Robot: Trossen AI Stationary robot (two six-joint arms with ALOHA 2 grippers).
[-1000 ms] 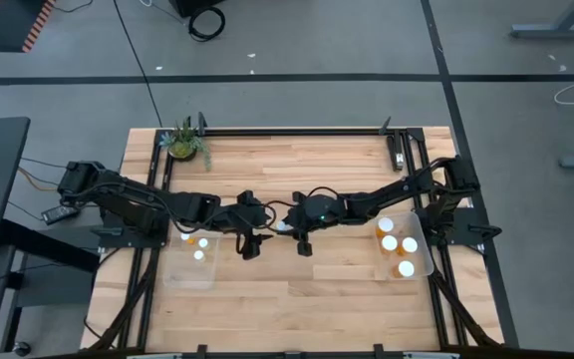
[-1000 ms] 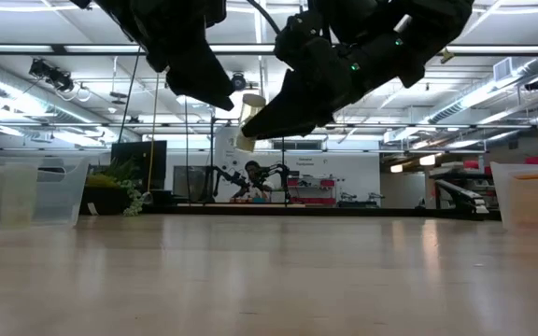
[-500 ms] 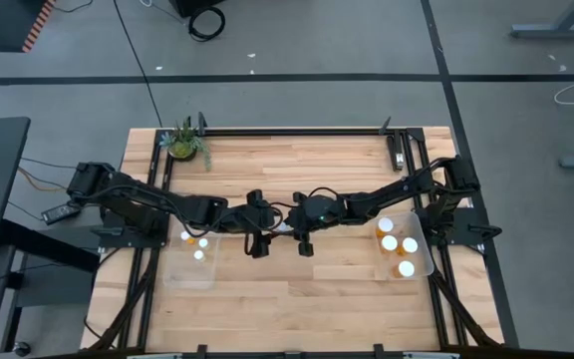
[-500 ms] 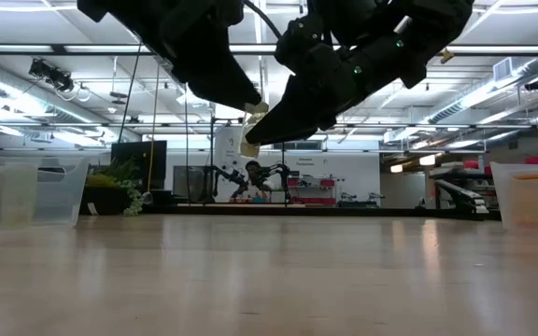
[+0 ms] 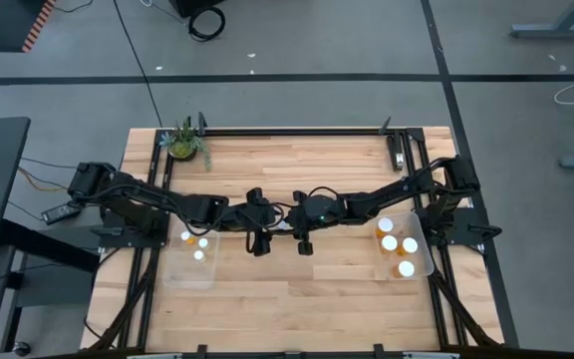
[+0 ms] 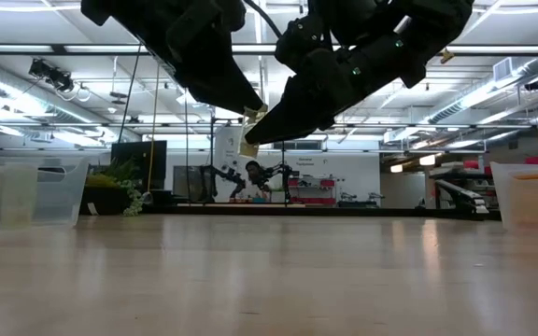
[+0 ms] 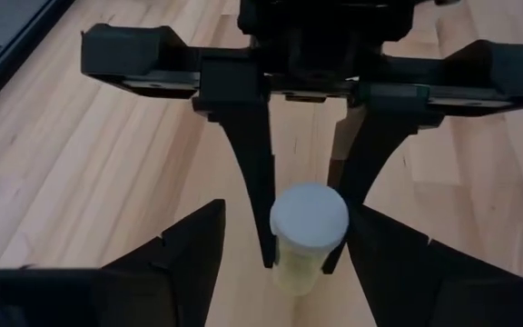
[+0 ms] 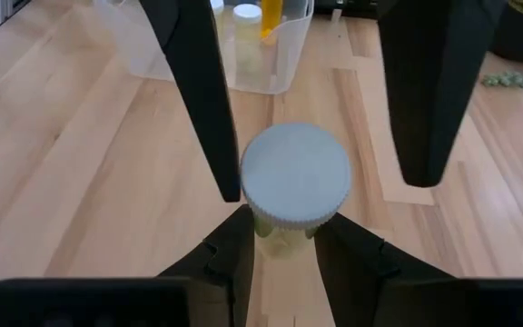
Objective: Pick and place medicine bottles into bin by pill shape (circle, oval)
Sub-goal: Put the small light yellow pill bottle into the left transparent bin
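Two pincers meet mid-air over the tabletop [image 5: 297, 289] centre: since a second ago the left pincer [image 7: 284, 259] has moved in slightly and now brackets the bottle [image 8: 296, 186], its fingers spread either side of the white cap, not touching. Right pincer [image 8: 284, 245] is clenched on the bottle's body below the cap. Farther off, remaining bottles sit in the left bin [image 5: 189, 269] and right bin [image 5: 419, 261].

Above the tabletop's [image 5: 297, 299] middle, the two tools met around one bottle [image 8: 295, 182], between a left bin [image 5: 193, 271] and a right bin [image 5: 419, 261] holding bottles.
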